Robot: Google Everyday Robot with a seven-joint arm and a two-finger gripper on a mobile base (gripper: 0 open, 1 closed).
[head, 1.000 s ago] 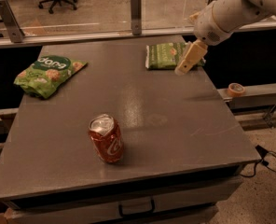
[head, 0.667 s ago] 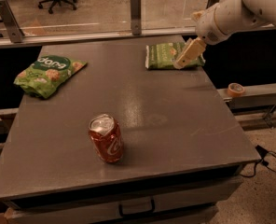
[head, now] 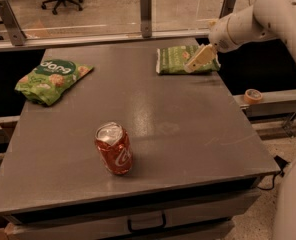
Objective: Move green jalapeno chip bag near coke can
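The green jalapeno chip bag (head: 178, 59) lies flat at the far right of the grey table (head: 188, 134); it is olive green with pale stripes. My gripper (head: 198, 60) hangs over the bag's right end, at or just above it, with its tan fingers pointing down and left. The coke can (head: 114, 148) stands at the near left-centre of the table, red with white script, a silver top and a dented body. The can is far from the bag.
A brighter green chip bag (head: 50, 79) with a dark round logo lies at the far left. A roll of tape (head: 252, 95) sits on a ledge right of the table. A glass barrier with posts (head: 146, 14) runs behind it.
My gripper has moved back and left, staying over the right end of the jalapeno bag. The bags and the can have not moved.
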